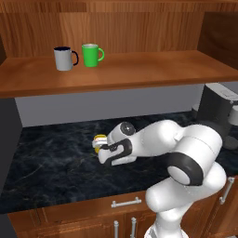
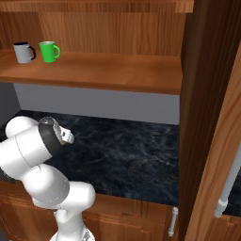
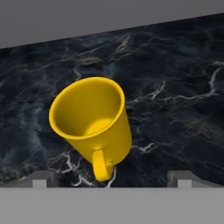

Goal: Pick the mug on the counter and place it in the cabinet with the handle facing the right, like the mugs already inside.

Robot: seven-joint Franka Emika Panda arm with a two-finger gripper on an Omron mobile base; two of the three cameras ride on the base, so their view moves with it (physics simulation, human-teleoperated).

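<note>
On the black marble tabletop, below the wooden shelf, the yellow mug stands upright with its mouth open upward. From the hand camera its handle points toward the bottom of that view, toward the hand. In the left base view only a sliver of the mug shows, just beyond the hand and mostly hidden by it.

The white arm reaches low over the tabletop from the base, its elbow bent and its forearm stretched toward the mug, with the hand tipped down and forward. The gripper hovers just short of the mug; its jaws are spread wide, one fingertip to either side of the handle and neither touching the mug. In the left base view the gripper sits right beside the yellow sliver. In the right base view the arm's upper links bulk up close to the camera and the hand is turned away behind them.

Above the mug, the cabinet of reddish-brown wood is open at the front. On its shelf stand a grey mug with a dark handle and, just beside it, a green mug, both upright with handles to the right. A dark coffee machine stands on the tabletop well to the right of the yellow mug. Below the tabletop run wooden drawers with silver handles.
</note>
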